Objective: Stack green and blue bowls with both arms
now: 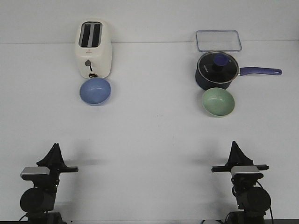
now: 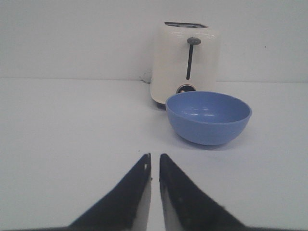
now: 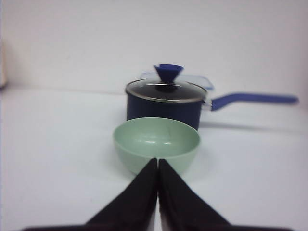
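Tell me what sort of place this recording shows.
Probably a staged tabletop test bench rather than a real kitchen: a bare white table against a plain white wall, holding a few kitchen props, a toaster, a lidded saucepan and two bowls.

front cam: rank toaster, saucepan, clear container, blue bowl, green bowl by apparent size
1. Saucepan, widest with its long handle.
2. Toaster; its body looks bigger than the pan's body.
3. Clear container, partly hidden behind the pan, so unsure.
4. Blue bowl and green bowl: look alike, no ranking.
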{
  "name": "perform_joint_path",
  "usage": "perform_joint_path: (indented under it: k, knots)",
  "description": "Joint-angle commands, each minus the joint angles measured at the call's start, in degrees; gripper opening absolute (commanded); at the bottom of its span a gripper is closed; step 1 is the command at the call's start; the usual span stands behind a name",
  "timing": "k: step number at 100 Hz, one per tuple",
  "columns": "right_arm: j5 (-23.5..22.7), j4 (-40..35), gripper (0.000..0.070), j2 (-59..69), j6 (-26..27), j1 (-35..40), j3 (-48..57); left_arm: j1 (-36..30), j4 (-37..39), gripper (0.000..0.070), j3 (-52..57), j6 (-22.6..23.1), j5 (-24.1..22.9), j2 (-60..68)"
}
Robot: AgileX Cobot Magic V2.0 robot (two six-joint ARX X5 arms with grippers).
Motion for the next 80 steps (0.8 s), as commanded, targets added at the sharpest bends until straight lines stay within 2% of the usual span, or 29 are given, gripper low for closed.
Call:
perform_joint_path:
  k: [1,11,23,46,52,60,68,73,80]
  knots:
    - [2.08,-0.09,0.0000,0.00,9.60,0.02,0.76,0.11,0.74,0.0014,-1.16,0.68,0.11,-0.11]
    - [4.15,-4.72,0.0000,0.87,10.51,0.02,4.59,0.11,0.77,0.0014,-1.16,0.68,0.11,-0.11]
    - [4.92,-9.60,0.0000,6.08,14.78,-0.02,10.27,0.11,0.77,0.0014,-1.16,0.68,0.11,-0.11]
    - [4.59,-18.49,0.0000,27.85,16.02,-1.18,26.18,0.11,0.77,0.0015,-1.16,0.68,0.11,-0.11]
    - [3.50,-20.57,0.0022,34.42,15.58,-1.97,30.97,0.11,0.77,0.0014,-1.16,0.68,0.11,-0.11]
    - [1.07,-22.14,0.0123,43.04,14.32,-3.19,36.98,0.11,0.74,0.0015,-1.16,0.68,0.11,-0.11]
    - [0.11,-23.61,0.0316,51.30,13.59,-4.48,42.75,0.11,0.77,0.0014,-1.16,0.68,0.11,-0.11]
    - [-0.59,-24.41,0.0412,56.17,13.53,-5.25,46.14,0.11,0.77,0.0015,-1.16,0.68,0.11,-0.11]
    - [-2.29,-24.61,0.0472,62.64,12.83,-6.27,50.40,0.11,0.77,0.0014,-1.16,0.68,0.11,-0.11]
